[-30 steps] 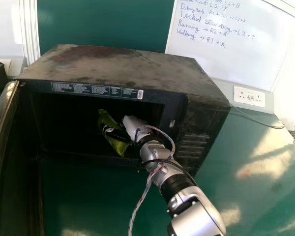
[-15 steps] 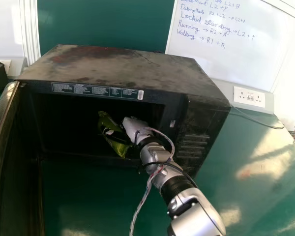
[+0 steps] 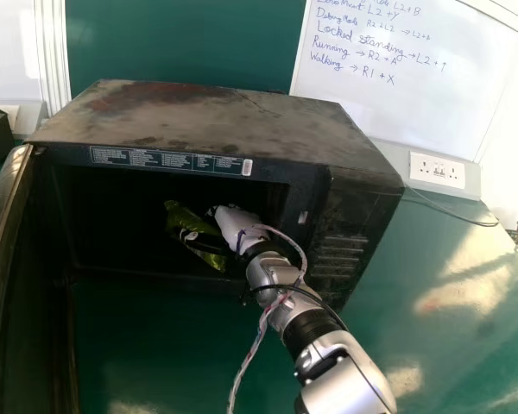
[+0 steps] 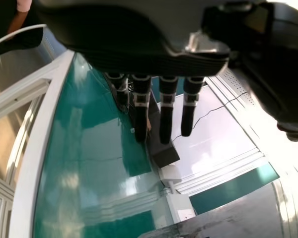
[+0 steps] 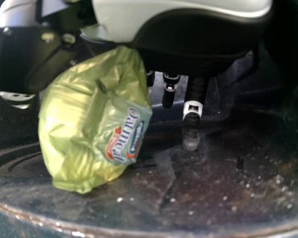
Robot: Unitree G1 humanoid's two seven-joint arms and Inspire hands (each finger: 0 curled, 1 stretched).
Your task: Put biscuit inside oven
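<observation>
The biscuit packet (image 5: 79, 119) is against the right hand (image 3: 236, 226), its visible fingers (image 5: 191, 131) straight. The right wrist view shows its printed label; the head view, its tilt at mid-frame inside the opening of the oven (image 3: 207, 112). The left wrist view shows the left hand (image 4: 129, 37), fingers straight.

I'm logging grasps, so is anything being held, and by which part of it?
The left hand holds nothing. The biscuit packet lies close against the right hand, but whether it is gripped, and where, cannot be told.
</observation>
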